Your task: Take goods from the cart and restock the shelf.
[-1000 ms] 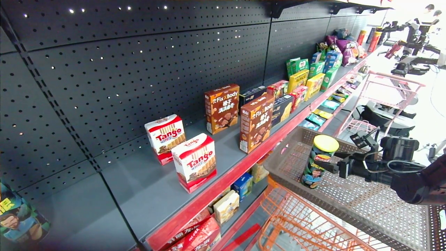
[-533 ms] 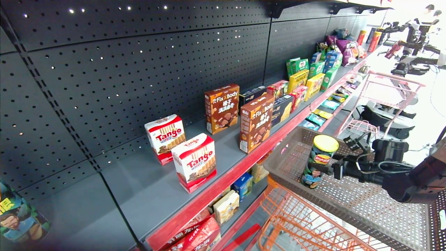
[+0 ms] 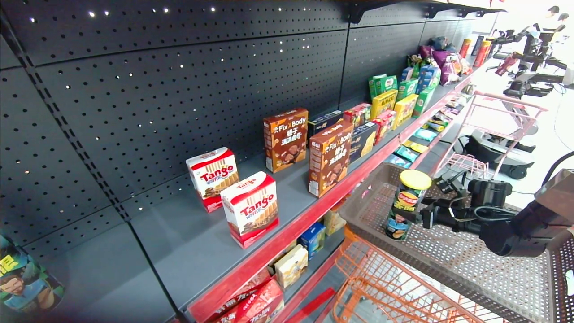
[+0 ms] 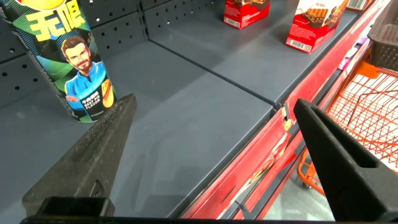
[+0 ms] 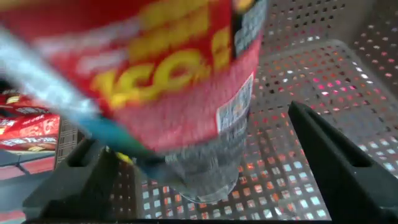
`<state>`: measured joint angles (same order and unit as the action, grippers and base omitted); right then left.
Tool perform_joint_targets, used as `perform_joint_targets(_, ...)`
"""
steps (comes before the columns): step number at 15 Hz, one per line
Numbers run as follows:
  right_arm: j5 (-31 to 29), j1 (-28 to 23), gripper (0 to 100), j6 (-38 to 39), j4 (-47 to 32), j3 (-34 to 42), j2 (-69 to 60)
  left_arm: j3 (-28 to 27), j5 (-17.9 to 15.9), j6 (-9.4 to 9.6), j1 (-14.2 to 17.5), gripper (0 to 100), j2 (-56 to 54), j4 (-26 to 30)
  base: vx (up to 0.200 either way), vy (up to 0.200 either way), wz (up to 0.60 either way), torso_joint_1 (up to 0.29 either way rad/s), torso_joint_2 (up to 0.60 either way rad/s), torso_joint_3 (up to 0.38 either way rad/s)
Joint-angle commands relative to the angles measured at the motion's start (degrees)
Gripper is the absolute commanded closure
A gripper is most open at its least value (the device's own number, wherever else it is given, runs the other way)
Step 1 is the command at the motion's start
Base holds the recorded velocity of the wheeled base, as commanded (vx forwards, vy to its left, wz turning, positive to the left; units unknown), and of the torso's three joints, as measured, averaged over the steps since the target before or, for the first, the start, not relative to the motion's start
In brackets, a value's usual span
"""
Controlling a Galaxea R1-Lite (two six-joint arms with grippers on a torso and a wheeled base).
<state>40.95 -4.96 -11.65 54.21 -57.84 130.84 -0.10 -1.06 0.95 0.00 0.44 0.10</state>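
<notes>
A chip can (image 3: 406, 202) with a yellow lid leans in the brown perforated cart basket (image 3: 471, 264). My right gripper (image 3: 413, 215) is open around it. In the right wrist view the can (image 5: 174, 81) sits blurred between the two dark fingers (image 5: 336, 162). A second can (image 4: 68, 56) of the same kind stands upright on the grey shelf (image 4: 205, 106). My left gripper (image 4: 211, 155) hangs open just in front of that can, with nothing between its fingers. That can (image 3: 22, 278) is also at the head view's lower left edge.
On the shelf (image 3: 179, 233) stand two red-and-white wafer boxes (image 3: 251, 208), two brown boxes (image 3: 329, 157) and more goods farther right. A red lip (image 3: 287, 233) runs along the shelf front. An orange wire cart frame (image 3: 381, 291) lies below the basket. A pink cart (image 3: 497, 121) stands behind.
My right arm has moved left towards the shelf with the chip can, which is still tilted. The left side has not changed.
</notes>
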Motion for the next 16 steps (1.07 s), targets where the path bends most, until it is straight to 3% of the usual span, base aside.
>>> perform_joint_targets(1,0.9,0.0,0,0.0,-0.1,-1.4,1.3,0.0,0.0,0.02,0.0,0,0.0,0.0,0.0,0.0,0.0,0.0,0.0,0.0)
perform_joint_targets(3,1.3,0.2,0,0.0,-0.2,-2.7,1.7,0.0,0.0,0.02,0.0,0,0.1,0.0,0.0,0.0,0.0,0.0,0.0,0.0)
perform_joint_targets(4,1.6,0.7,100,0.0,-0.2,-3.4,2.0,0.0,0.0,0.02,0.0,0,0.1,0.0,0.0,0.0,0.0,0.0,0.0,0.0)
perform_joint_targets(13,3.3,0.0,100,0.4,-3.4,-3.3,-5.1,0.0,0.0,0.02,0.0,0,0.0,0.0,0.0,0.0,0.0,0.0,0.0,0.0)
perform_joint_targets(16,2.8,-1.2,100,0.7,-4.6,3.4,-13.0,0.0,0.0,0.02,0.0,0,0.1,0.0,0.0,0.0,0.0,0.0,0.0,0.0)
